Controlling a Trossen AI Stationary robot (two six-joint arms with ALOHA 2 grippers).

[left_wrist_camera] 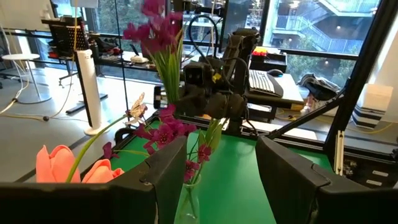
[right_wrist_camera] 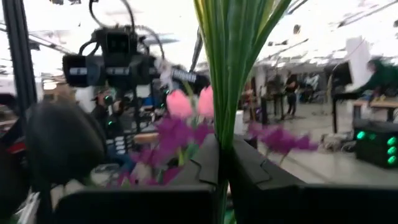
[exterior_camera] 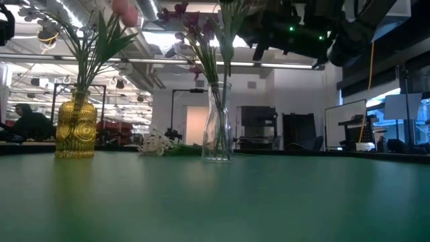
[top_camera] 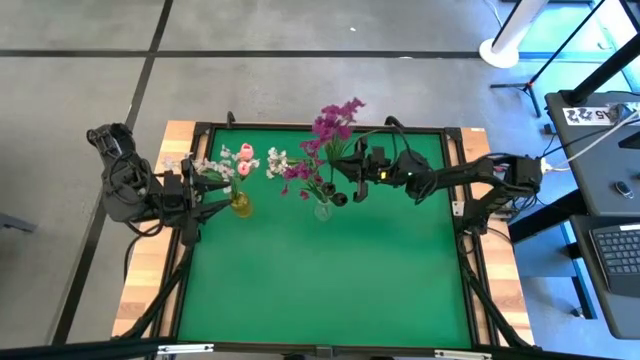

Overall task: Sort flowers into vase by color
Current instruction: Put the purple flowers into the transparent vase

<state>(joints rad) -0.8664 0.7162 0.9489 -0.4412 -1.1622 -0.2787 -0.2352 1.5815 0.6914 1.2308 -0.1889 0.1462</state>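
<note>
A yellow glass vase (top_camera: 240,205) (exterior_camera: 75,128) holds white sprigs and pink tulips (left_wrist_camera: 62,165). A clear glass vase (top_camera: 322,210) (exterior_camera: 218,124) holds magenta-purple sprigs (top_camera: 300,170). My right gripper (top_camera: 348,172) (right_wrist_camera: 224,155), reaching in from the right, is above the clear vase and shut on a magenta sprig (top_camera: 335,122). My left gripper (top_camera: 205,190) (left_wrist_camera: 221,168) is open beside the yellow vase, on its left, touching nothing. A white sprig (top_camera: 275,160) (exterior_camera: 158,144) lies flat on the table behind the vases. My right gripper pinches the magenta sprig's green stem and leaves (right_wrist_camera: 227,118) between its two fingers, which lie across the stem and come level from the table's right. The sprig stands upright, head above the fingers. Its stem (exterior_camera: 225,54) runs down toward the clear vase's mouth.
The green table top (top_camera: 330,290) stretches bare toward the near edge. A black frame (top_camera: 470,250) rims the table. Both vases stand near the far edge, a few hands' widths apart. A desk with a keyboard (top_camera: 620,255) is off to the right.
</note>
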